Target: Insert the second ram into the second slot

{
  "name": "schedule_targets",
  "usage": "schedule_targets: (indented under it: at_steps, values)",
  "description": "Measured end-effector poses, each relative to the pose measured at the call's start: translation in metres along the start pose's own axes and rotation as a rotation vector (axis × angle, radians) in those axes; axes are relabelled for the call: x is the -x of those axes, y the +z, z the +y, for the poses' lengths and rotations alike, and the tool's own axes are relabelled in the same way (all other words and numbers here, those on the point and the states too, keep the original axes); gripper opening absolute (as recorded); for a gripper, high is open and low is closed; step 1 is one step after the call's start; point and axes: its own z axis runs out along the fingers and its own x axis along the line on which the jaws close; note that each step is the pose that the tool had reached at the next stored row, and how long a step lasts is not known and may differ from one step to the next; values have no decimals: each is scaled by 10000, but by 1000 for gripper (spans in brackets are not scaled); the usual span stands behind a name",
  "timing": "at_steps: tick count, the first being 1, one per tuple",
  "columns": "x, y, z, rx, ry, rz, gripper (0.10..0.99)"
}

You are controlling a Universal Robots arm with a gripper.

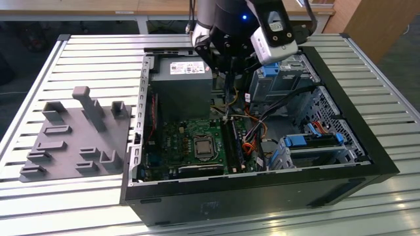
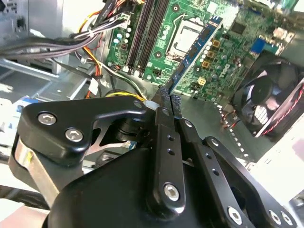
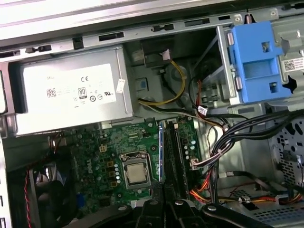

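Slatted metal table (image 1: 98, 54) carries an open computer case (image 1: 262, 189) on its side; inside we see a green motherboard (image 1: 190, 142), a grey power supply (image 1: 180, 83) and blue-latched drive bays (image 1: 295, 152). Our gripper (image 2: 167, 97) pinches the second ram (image 2: 197, 47) by one end, fingers (image 2: 166, 142) pressed together on it, holding it above the motherboard beside the dark memory slots (image 2: 147, 33), not seated.

This is looking like a robotics lab or a test workshop. An open computer case (image 1: 262, 196) is lying on a table (image 1: 98, 54) of aluminium profiles, a grey holder plate (image 1: 66, 147) with upright pegs is sitting beside it, a robot arm (image 1: 226, 17) is hanging over it, and wooden desks (image 1: 78, 5) are standing behind
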Motion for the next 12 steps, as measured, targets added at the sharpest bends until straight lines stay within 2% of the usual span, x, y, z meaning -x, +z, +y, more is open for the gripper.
schedule_targets:
  at_steps: [5,12]
  values:
    - [0,12,-1,-9,-841,33,125]
    - [1,28,-3,-17,-1663,66,125]
